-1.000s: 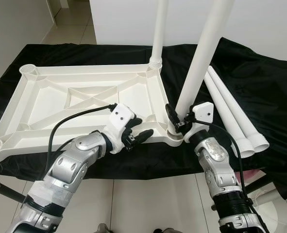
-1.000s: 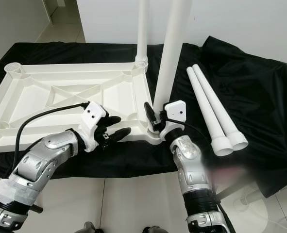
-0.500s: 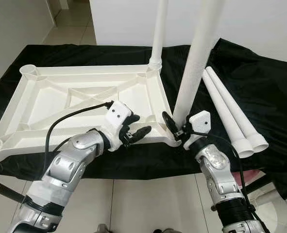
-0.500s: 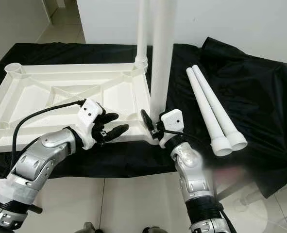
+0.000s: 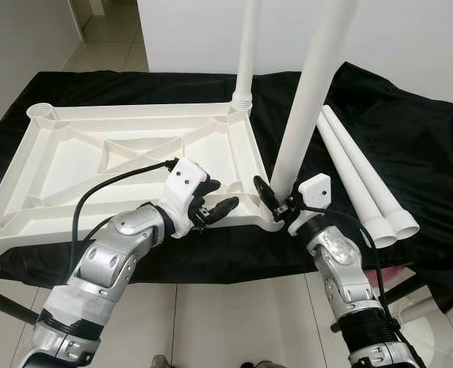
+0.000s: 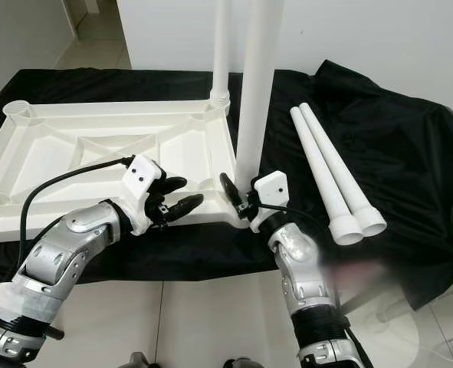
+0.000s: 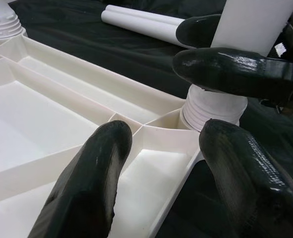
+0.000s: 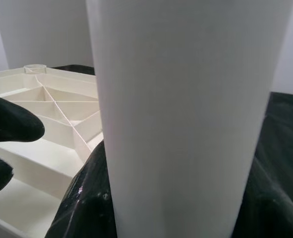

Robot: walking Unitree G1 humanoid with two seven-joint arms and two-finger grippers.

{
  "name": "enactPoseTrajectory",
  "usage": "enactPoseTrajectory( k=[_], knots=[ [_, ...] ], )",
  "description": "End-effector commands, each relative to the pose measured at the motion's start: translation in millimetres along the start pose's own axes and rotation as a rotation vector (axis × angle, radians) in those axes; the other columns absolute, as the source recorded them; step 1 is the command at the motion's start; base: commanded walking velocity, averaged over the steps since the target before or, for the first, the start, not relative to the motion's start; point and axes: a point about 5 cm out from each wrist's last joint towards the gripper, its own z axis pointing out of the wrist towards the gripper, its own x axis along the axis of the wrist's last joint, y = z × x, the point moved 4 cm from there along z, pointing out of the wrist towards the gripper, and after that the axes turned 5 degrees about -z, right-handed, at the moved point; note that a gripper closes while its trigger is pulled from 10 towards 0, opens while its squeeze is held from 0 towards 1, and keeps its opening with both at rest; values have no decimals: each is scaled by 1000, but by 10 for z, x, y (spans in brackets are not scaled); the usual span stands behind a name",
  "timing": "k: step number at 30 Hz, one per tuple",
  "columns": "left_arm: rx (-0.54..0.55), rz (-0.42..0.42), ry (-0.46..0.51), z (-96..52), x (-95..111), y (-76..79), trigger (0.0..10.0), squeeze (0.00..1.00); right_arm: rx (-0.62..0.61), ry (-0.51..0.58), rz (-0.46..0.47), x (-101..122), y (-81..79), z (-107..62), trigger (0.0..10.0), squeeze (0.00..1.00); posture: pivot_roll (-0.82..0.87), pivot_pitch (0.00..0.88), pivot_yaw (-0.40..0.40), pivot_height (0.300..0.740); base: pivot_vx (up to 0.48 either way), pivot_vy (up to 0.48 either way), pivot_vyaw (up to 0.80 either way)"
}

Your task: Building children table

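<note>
Right now my right gripper [image 5: 276,201] is clamped around the base of the near leg [image 5: 306,100], which stands almost upright in the near-right corner socket of the tabletop [image 5: 73,161], leaning a touch. My left gripper [image 5: 218,207] sits spread, grasping nothing, over the near rim just left of that socket. I think the threads aren't fully seated, though that's hard to judge

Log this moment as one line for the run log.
right gripper shut on near-corner leg in socket | left gripper open at tabletop rim | far leg upright | two spare legs on black cloth
</note>
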Motion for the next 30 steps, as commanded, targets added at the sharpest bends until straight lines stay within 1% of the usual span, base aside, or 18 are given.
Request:
enactPoseTrajectory(
  k=[1, 6, 8, 12, 14, 17, 20, 22, 23, 25, 27, 28, 29, 30],
  knots=[
    [21, -1, -13, -10, -17, -32, 10000, 0, -3, -161, 92, -362, -70, -95, 10000, 0, 16, 93, -12, 740, 0, 0, 0],
    [17, -4, -12, -1, -12, -22, 10000, 0, -30, -185, 122, -387, -34, -81, 10000, 0, 15, 92, -15, 740, 0, 0, 0],
    [18, -2, -11, 5, -9, -25, 10000, 0, -65, -191, 166, -394, 7, -74, 10000, 0, 15, 86, -18, 740, 0, 0, 0],
    [21, 0, -10, 6, -5, -34, 10000, 0, -104, -190, 181, -402, 52, -71, 10000, 0, 16, 82, -19, 740, 0, 0, 0],
    [21, 1, -11, 4, -5, -36, 10000, 0, -135, -189, 211, -413, 80, -68, 10000, 0, 16, 81, -18, 740, 0, 0, 0],
    [22, 3, -11, 3, -5, -36, 10000, 0, -149, -191, 228, -420, 92, -65, 10000, 0, 16, 81, -18, 740, 0, 0, 0],
    [20, 2, -12, 0, -4, -37, 10000, 0, -146, -167, 211, -378, 76, -53, 10000, 0, 16, 77, -16, 740, 0, 0, 0],
    [19, 1, -12, -3, -5, -34, 10000, 0, -132, -158, 171, -361, 55, -62, 10000, 0, 17, 77, -17, 740, 0, 0, 0],
    [19, 1, -12, -3, -5, -34, 10000, 0, -132, -158, 171, -361, 55, -62, 10000, 0, 17, 77, -17, 740, 0, 0, 0],
    [12, -5, -19, -2, -35, -12, 10000, 0, -190, -153, 182, -356, 80, -74, 10000, 0, 17, 75, -18, 740, 0, 0, 0],
    [12, -5, -19, -2, -35, -12, 10000, 0, -190, -153, 182, -356, 80, -74, 10000, 0, 17, 75, -18, 740, 0, 0, 0],
    [10, -6, -21, -1, -43, -4, 10000, 0, -214, -150, 189, -350, 95, -74, 10000, 0, 17, 75, -18, 740, 0, 0, 0],
    [3, -10, -22, 4, -57, 23, 10000, 0, -263, -146, 200, -330, 91, -57, 10000, 0, 16, 76, -20, 740, 0, 0, 0],
    [3, -10, -22, 4, -57, 23, 10000, 0, -263, -146, 200, -330, 91, -57, 10000, 0, 16, 76, -20, 740, 0, 0, 0]
  ],
)
